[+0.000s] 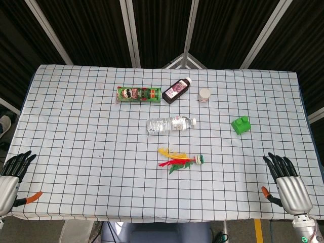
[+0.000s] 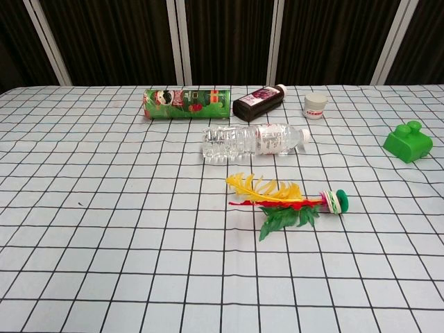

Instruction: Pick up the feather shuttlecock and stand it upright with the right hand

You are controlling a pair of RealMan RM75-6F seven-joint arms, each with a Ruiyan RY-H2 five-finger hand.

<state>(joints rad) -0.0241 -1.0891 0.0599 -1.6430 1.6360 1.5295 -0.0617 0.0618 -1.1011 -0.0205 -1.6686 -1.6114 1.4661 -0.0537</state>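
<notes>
text: none legible | labels on can, bottles: unreadable

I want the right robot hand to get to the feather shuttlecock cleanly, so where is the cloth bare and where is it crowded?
Bare cloth runs from the right robot hand to the feather shuttlecock, south of the green block. The whole left side near the left robot hand is bare too. Crowded: behind the shuttlecock lies the water bottle, then chip can, dark bottle, white jar.
</notes>
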